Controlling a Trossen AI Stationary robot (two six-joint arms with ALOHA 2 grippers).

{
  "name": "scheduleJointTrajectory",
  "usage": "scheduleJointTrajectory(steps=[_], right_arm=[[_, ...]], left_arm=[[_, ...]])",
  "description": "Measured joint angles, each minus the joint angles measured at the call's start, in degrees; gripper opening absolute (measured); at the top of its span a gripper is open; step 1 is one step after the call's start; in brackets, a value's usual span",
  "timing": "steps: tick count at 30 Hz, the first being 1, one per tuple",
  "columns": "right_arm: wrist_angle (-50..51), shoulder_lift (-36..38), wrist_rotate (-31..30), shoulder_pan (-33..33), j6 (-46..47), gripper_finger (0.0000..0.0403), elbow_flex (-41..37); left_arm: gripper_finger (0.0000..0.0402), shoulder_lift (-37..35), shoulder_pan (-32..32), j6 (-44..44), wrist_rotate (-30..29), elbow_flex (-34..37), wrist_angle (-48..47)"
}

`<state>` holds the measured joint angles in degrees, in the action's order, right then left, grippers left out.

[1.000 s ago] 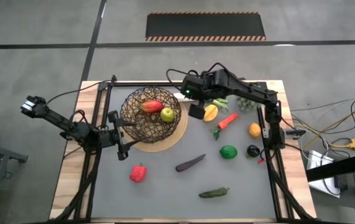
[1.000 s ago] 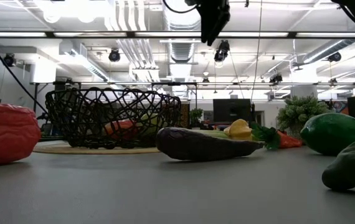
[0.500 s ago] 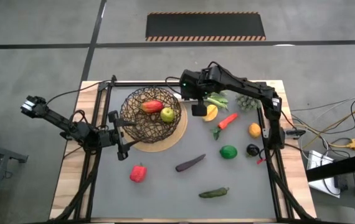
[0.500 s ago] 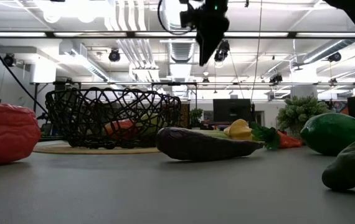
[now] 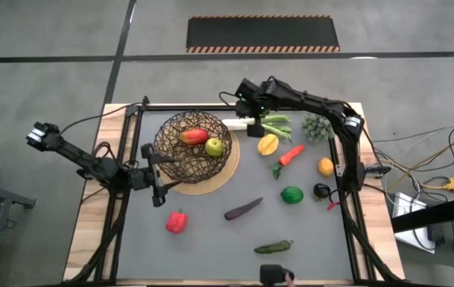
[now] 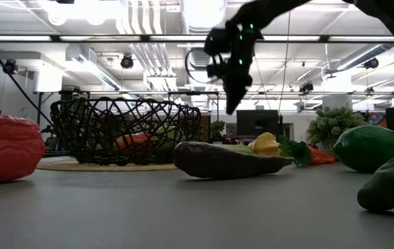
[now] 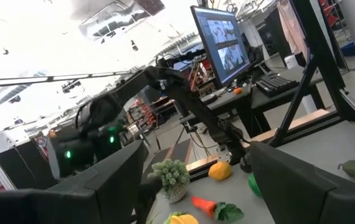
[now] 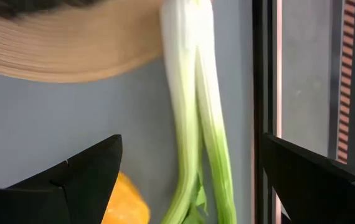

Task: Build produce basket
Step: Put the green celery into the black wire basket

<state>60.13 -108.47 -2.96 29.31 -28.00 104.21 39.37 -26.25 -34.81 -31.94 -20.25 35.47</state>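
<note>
The basket point(image 5: 195, 148), dark wire on a tan disc, stands at the table's far left and holds a red-and-yellow mango point(image 5: 195, 135) and a green apple point(image 5: 214, 147). The leek point(image 5: 263, 123) lies flat by the far edge, right of the basket. My right gripper point(image 5: 250, 112) hangs open above the leek's white end point(image 8: 180, 93), fingers pointing down on either side of it and clear of it. My left gripper point(image 5: 159, 174) waits open at the basket's near left side, holding nothing.
On the mat lie a yellow pepper point(image 5: 268, 144), carrot point(image 5: 291, 155), orange fruit point(image 5: 326, 167), lime point(image 5: 292, 194), eggplant point(image 5: 244, 209), red pepper point(image 5: 177, 221) and cucumber point(image 5: 273, 247). A spiky plant point(image 5: 316, 127) stands at the far right. A black frame rail point(image 8: 261, 62) runs close beside the leek.
My right gripper has swung from beside the yellow pepper toward the table's far edge and come down over the leek, rolling its wrist as it went. It has stayed open. Nothing on the table has moved.
</note>
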Motion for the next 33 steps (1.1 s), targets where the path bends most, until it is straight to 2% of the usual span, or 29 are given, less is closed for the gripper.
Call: scheduleJointTrajectory(steps=[12,30,33], right_arm=[[-14.4,0.0,2.3,6.0,-2.5,0.0364,-14.6],[-25.2,0.0,2.9,6.9,-2.6,0.0363,-23.1],[-26.0,0.0,2.9,7.0,-2.7,0.0348,-24.1]], left_arm=[[0.0272,0.4,0.0,0.1,0.0,0.0,0.1],[0.0272,1.5,0.0,0.1,-0.1,0.0,0.0],[0.0272,1.5,0.0,0.1,-0.1,0.0,0.1]])
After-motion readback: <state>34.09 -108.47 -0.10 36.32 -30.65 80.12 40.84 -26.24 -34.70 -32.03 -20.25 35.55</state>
